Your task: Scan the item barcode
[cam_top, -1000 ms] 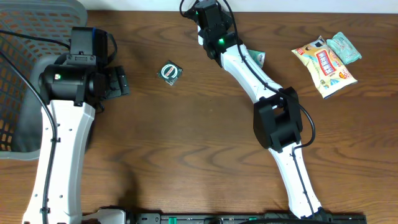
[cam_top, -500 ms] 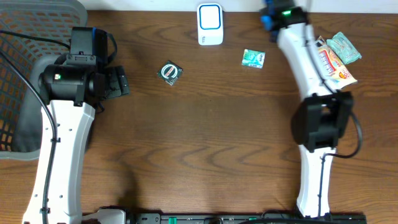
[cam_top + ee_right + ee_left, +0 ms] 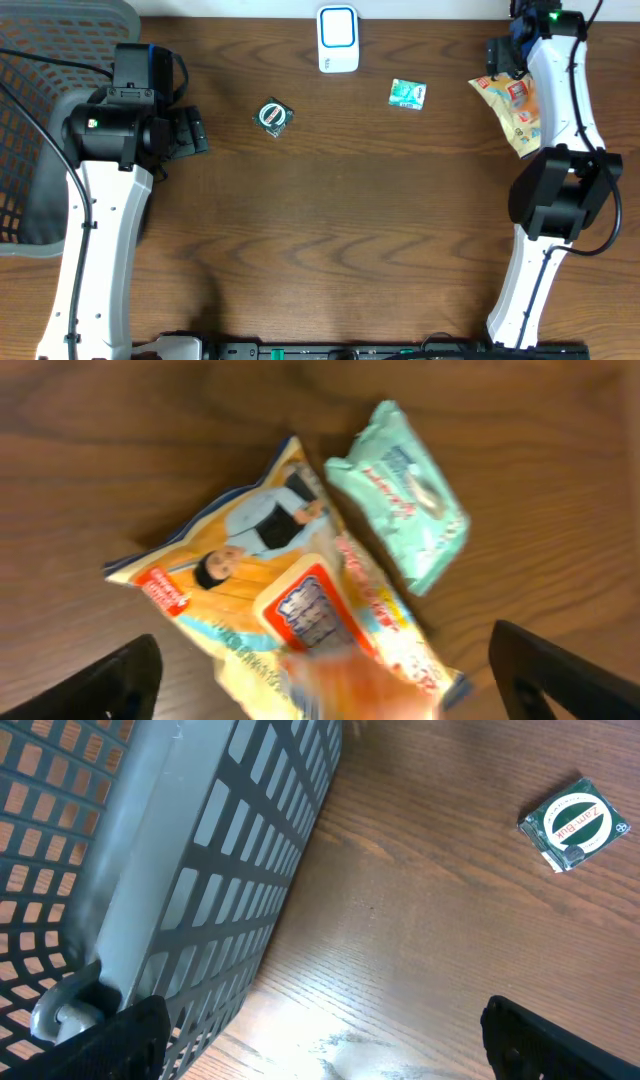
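Brown wood grain covers the bench (image 3: 330, 230), with both arm bases at its near edge. On the left side, the left gripper (image 3: 320, 1040) hangs beside a grey mesh basket (image 3: 40, 130), its jaws spread wide with nothing between them. Just past it lies a small square packet with a green round label (image 3: 273, 115), flat on the wood. Further back and to the right sits a small teal sachet (image 3: 407, 93), and at the far edge stands the white barcode scanner (image 3: 338, 38). In the far right corner, the right gripper (image 3: 320, 690) hovers over a yellow snack bag (image 3: 300, 630), jaws apart and empty. A pale green wipes pack (image 3: 400, 490) lies touching the bag's far side, seen in the right wrist view.
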Robot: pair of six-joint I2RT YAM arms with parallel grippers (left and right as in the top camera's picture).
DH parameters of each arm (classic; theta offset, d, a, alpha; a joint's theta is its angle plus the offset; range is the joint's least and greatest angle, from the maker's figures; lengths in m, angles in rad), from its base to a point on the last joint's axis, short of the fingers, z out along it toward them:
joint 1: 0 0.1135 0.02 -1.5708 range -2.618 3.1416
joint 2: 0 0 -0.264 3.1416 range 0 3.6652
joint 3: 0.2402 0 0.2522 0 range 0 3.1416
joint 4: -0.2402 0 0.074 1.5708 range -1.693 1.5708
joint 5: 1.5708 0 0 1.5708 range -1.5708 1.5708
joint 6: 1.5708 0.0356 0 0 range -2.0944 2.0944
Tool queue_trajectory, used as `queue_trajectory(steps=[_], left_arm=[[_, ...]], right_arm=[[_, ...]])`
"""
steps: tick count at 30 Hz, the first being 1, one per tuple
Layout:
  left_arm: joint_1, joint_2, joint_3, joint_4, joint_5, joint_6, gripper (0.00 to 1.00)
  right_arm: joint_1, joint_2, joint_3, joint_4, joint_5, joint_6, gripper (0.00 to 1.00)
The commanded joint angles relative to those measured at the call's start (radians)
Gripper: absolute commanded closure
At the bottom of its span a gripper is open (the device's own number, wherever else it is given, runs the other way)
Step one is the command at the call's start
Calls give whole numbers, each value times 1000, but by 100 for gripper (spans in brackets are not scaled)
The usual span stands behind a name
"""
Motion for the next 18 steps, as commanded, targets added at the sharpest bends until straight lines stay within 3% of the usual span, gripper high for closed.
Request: queue_trajectory(steps=[1,10,18], left_arm=[[5,-7,9,-3,-17,-6,2],[5,-7,9,-3,-17,-6,2],[5,-7,9,-3,-17,-6,2]], right_arm=[[2,-8,2,-2,-221,36,1],[51,-8,2,5,-593,36,1],[145,-4,-4,19,-514,35,4]])
